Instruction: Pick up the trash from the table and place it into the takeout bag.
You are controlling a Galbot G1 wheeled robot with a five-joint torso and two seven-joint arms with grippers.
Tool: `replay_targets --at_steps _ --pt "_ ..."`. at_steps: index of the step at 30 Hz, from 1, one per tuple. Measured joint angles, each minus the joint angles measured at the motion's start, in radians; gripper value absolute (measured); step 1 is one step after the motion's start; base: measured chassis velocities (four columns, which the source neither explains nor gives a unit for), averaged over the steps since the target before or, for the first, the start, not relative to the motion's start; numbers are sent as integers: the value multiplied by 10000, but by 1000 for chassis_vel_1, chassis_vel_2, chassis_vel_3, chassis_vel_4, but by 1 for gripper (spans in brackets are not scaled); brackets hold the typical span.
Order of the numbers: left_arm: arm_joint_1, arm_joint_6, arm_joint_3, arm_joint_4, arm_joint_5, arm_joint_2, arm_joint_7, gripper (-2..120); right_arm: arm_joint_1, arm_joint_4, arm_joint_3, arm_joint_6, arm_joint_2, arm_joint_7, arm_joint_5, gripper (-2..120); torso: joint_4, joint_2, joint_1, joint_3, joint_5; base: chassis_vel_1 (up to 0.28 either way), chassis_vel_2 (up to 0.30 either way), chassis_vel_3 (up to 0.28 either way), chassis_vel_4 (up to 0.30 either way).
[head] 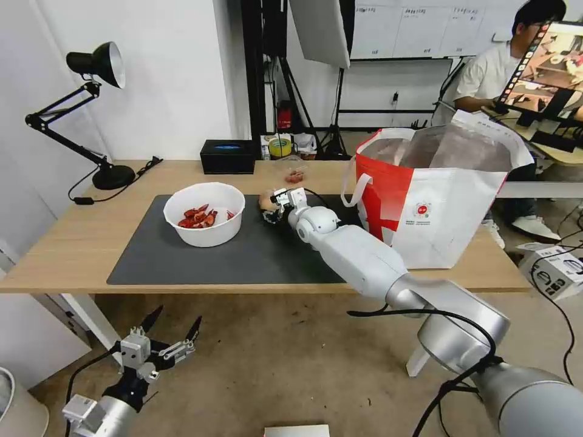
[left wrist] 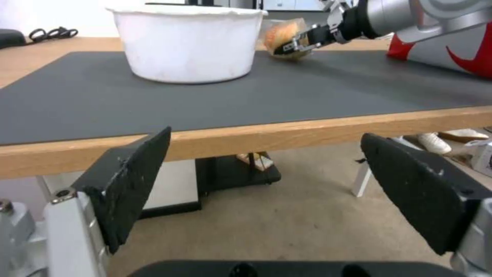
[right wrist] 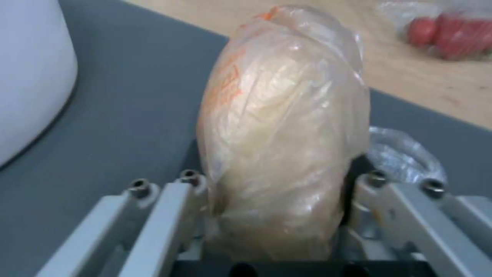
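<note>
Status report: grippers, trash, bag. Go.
Right gripper shut on wrapped lump, over the mat. Left gripper open, parked in front of the table. Bowl on mat; bag open, nothing blocking.

No text legible in any view. Takeout bag (head: pixel 437 206): small round red-green logo (head: pixel 422 210) on the white front panel, with lines of fine print just below at 6 o'clock, too small to read. Plastic-wrapped lump (right wrist: pixel 282 127): orange printed marks on the wrap, not decipherable. Wall sheets (head: pixel 425 24) behind: printing unreadable.
</note>
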Motion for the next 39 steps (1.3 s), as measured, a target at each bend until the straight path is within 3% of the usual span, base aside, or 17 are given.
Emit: replay_targets --at_steps 4,5,8,10,11,12,13,15,17,18,23,26,33,39 --pt "15 -1 0 -19 13 -14 -1 100 -113 553 7 66 -299 150 4 25 3 0 0 0 0 0 0 0 0" --pt "24 -1 -6 -39 18 -18 -5 100 -290 1301 41 176 -705 345 2 19 2 0 0 0 0 0 0 0 0" --pt "29 -3 -12 -61 22 -29 -6 100 -488 2041 110 248 -1104 516 -1 14 3 0 1 0 1 0 0 0 0" --pt "34 -6 -29 -96 22 -50 -12 100 -960 3428 353 326 -1852 900 1 7 0 0 0 0 0 0 0 0 0" --pt "34 -6 -29 -96 22 -50 -12 100 -960 3428 353 326 -1852 900 1 7 0 0 0 0 0 0 0 0 0" --pt "-13 -7 -31 -105 13 -38 -13 100 -1480 4620 664 417 -2409 1315 17 7 0 0 0 0 2 0 0 0 0" --pt "-13 -7 -31 -105 13 -38 -13 100 -1480 4620 664 417 -2409 1315 17 7 0 0 0 0 2 0 0 0 0" --pt "-66 -7 -34 -169 -38 98 -38 100 -3036 7171 1746 660 -3696 1725 11 7 1 0 -1 -1 3 0 0 0 0" --pt "-68 -7 -34 -179 -44 114 -38 100 -3278 7522 1917 691 -3908 1741 5 7 0 0 0 -1 3 0 0 0 0" --pt "-82 -7 -34 -202 -57 152 -47 100 -3986 8494 2379 800 -4450 1763 -29 7 -3 0 -1 -1 1 0 0 0 0" --pt "-142 1 37 -214 -63 199 -44 100 -5268 10131 3281 989 -5276 1765 -137 7 -2 1 0 -2 3 0 0 0 0" --pt "-234 21 203 -223 -60 207 -52 100 -6249 11461 4342 1225 -5896 1799 -217 7 -1 1 -1 -2 1 0 0 0 0" --pt "-272 30 286 -282 -42 205 -52 100 -6470 12106 4980 1490 -6275 2056 -355 7 -1 1 0 -2 1 0 0 0 0" --pt "-273 45 308 -393 -33 206 -52 100 -6088 12282 5387 1830 -6568 3018 -715 7 0 1 -1 -2 -1 0 0 0 0"
